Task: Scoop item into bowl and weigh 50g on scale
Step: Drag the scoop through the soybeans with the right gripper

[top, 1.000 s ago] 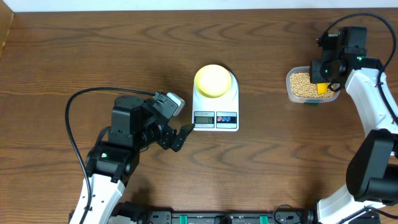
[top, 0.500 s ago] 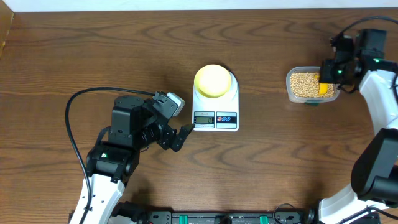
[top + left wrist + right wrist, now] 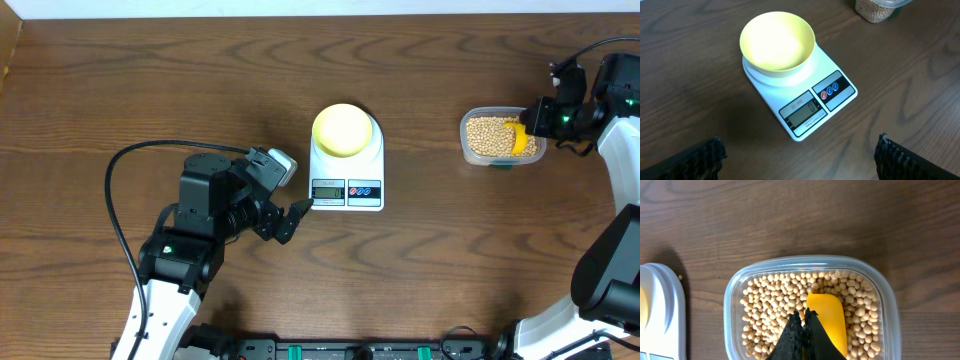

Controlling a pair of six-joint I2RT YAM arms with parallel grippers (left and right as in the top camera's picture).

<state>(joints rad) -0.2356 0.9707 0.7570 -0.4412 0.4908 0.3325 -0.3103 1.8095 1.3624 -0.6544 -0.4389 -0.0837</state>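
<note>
Right hand (image 3: 803, 314) is pinched shut on the yellow scoop (image 3: 826, 311), whose blade lies among the soybeans (image 3: 772, 305) in the clear container (image 3: 733, 292). Left hand (image 3: 292, 221) is spread wide, holding nothing (just beside the display corner of the scale (image 3: 771, 94)). The pale-yellow bowl (image 3: 777, 42) sits on the scale, mid-bench (image 3: 100, 80).
</note>
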